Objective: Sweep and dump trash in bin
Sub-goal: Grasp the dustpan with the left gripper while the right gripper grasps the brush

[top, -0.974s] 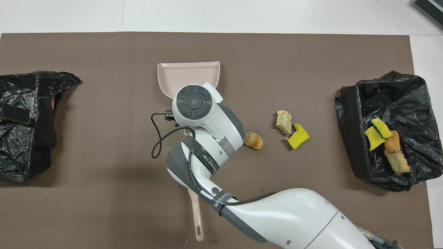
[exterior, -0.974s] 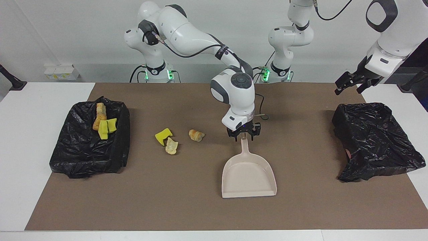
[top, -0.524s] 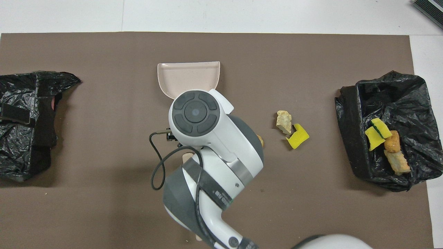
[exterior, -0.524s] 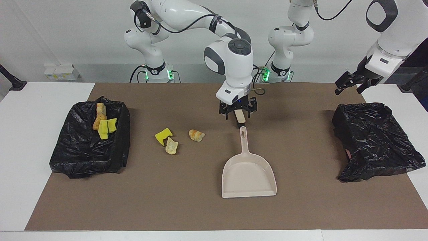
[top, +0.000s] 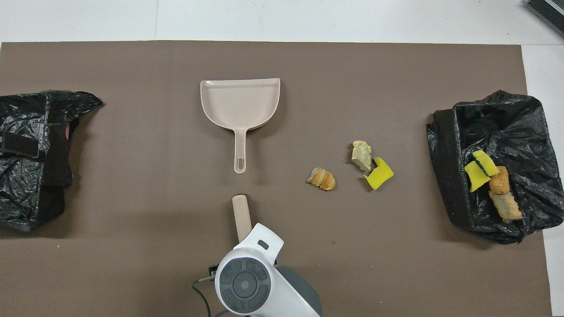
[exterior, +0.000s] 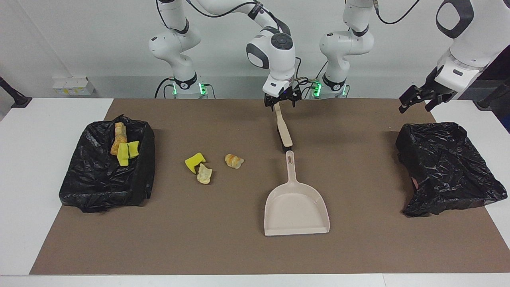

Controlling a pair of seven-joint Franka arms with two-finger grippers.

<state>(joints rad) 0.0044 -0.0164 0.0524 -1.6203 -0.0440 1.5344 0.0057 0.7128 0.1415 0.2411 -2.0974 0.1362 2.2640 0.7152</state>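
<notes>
Three pieces of trash lie on the brown mat: a yellow wedge (exterior: 194,162) (top: 380,173), a tan lump (exterior: 204,174) (top: 361,155) and a bread-like roll (exterior: 234,161) (top: 321,178). Several more pieces (exterior: 123,145) sit in the black-lined bin (exterior: 99,187) (top: 449,185) at the right arm's end. The beige dustpan (exterior: 297,203) (top: 240,105) lies flat mid-mat, handle toward the robots. The brush (exterior: 283,131) (top: 241,215) lies nearer the robots. My right gripper (exterior: 281,104) hangs open over the brush handle's end. My left gripper (exterior: 416,104) waits open in the air.
A second black bag (exterior: 446,167) (top: 31,158) sits at the left arm's end of the table, under and beside the left gripper. White table (exterior: 36,159) borders the brown mat (exterior: 199,239) at both ends.
My right gripper has let go of the dustpan handle, risen and drawn back toward the robots to the brush handle's end. The dustpan, trash and left arm stay put.
</notes>
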